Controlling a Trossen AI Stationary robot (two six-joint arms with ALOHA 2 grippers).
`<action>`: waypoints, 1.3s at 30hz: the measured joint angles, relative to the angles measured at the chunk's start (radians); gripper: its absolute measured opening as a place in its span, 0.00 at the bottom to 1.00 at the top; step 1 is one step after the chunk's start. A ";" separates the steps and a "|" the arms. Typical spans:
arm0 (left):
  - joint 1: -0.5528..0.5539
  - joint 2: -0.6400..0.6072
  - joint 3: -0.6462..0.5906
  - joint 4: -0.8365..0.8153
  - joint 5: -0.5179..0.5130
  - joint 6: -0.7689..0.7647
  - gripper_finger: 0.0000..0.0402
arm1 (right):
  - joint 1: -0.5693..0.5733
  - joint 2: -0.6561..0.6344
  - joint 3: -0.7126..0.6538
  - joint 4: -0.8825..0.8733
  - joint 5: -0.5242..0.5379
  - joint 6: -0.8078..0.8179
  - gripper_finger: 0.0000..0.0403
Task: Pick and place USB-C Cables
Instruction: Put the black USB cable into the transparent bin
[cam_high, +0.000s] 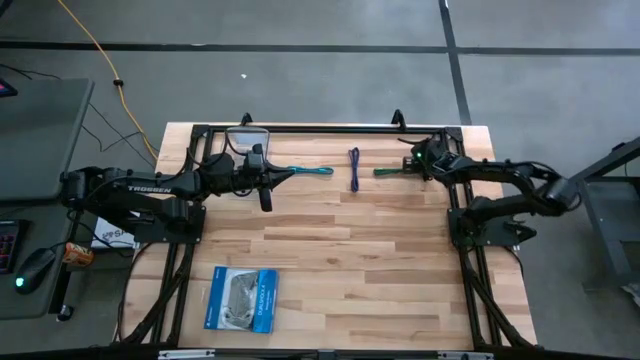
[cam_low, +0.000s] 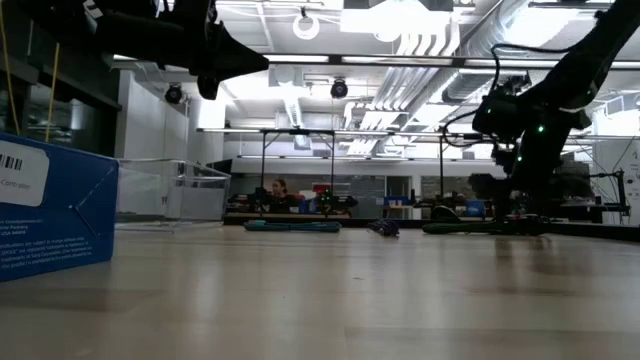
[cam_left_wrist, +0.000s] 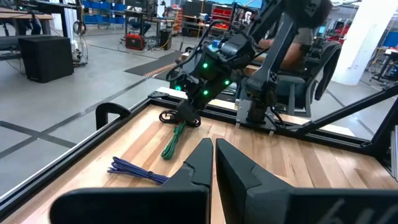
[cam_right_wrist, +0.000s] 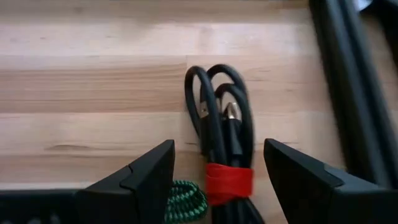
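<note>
The right pincer is held apart over the red-banded black cable at the far right of the tabletop, and should be centred on the band before closing, while the left pincer is together.

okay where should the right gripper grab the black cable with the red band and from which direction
Grip across the red band of the black cable, coming straight down. The strands are bunched tightest there, the bundle lies flat, and the right gripper is open with one finger each side, so closing there looks surest.
</note>
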 joint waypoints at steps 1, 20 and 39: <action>0.000 0.000 0.000 0.000 0.000 0.000 0.00 | 0.000 0.022 0.000 0.017 0.001 0.000 0.60; 0.000 0.000 0.000 0.000 0.000 0.000 0.00 | 0.000 0.148 0.003 0.112 0.029 0.002 0.55; 0.000 0.000 0.000 0.000 0.000 0.000 0.00 | 0.001 0.149 0.002 0.108 0.020 -0.026 0.18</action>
